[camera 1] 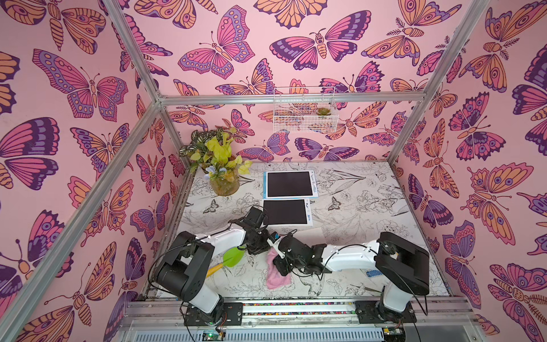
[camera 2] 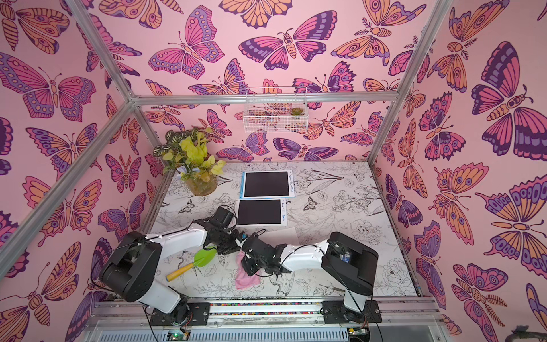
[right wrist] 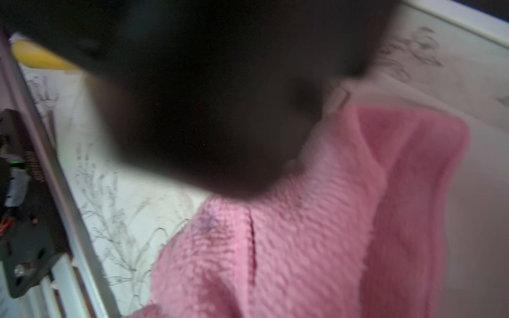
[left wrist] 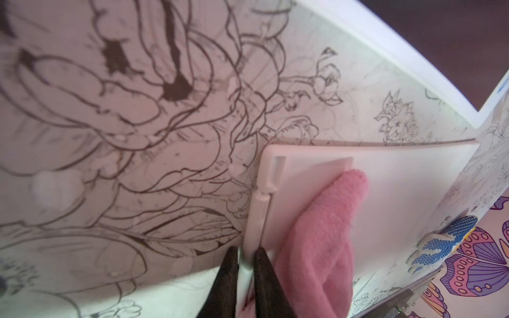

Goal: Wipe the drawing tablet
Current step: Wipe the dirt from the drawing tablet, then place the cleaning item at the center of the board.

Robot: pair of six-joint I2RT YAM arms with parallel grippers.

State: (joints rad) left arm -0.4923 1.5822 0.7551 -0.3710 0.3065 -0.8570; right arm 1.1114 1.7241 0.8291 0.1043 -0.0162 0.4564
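Butterfly-papered walls, flower-printed desk (camera 1: 370, 213). At front centre, between both arms: white drawing tablet (left wrist: 399, 192), rim clamped in left claw (left wrist: 246, 252). Right claw (camera 1: 276, 257) closed on pink cloth (left wrist: 325, 234), cloth lying against tablet's pale side.

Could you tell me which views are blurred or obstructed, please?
Right wrist view: a defocused dark mass blocks much of the frame, and the pink cloth is soft. Left wrist view: the near tabletop is blurred, the drawing tablet sharper, edges bowed. Both top views: sharp, evenly lit.
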